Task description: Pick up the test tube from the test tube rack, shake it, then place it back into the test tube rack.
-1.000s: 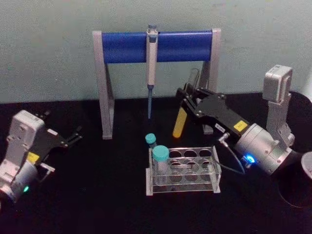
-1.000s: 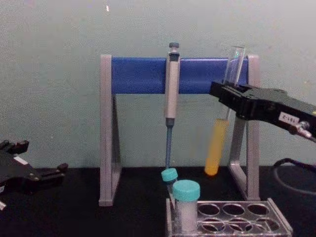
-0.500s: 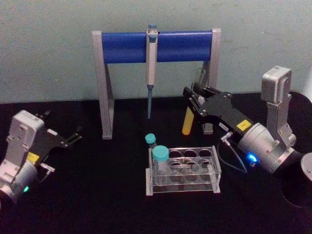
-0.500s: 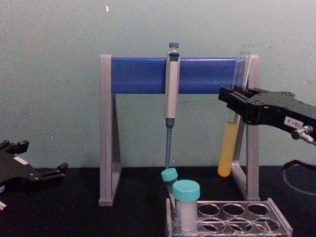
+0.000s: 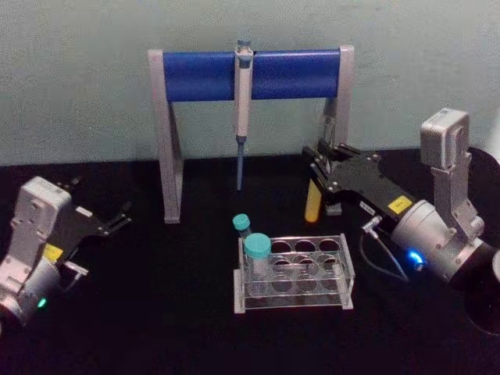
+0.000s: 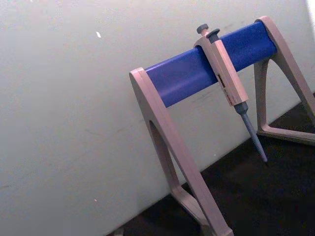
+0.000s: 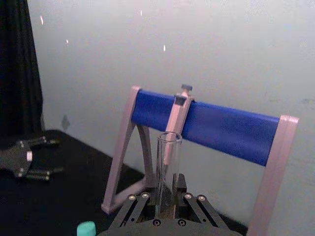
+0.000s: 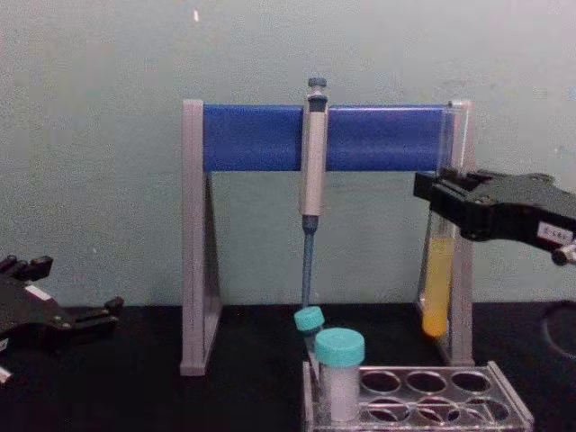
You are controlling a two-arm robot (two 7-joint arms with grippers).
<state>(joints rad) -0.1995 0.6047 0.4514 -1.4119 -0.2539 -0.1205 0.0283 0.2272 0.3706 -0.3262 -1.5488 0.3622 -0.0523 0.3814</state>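
While clamping tube (image 8: 436, 292) upright in right hand (image 5: 323, 166), holds it raised behind right half of rack (image 5: 297, 294), far from open left hand (image 5: 100, 198).

wall (image 5: 78, 94): pale green, plain | tabletop (image 5: 172, 312): black

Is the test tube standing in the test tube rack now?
No, the right pincer holds the test tube in the air beyond the test tube rack.
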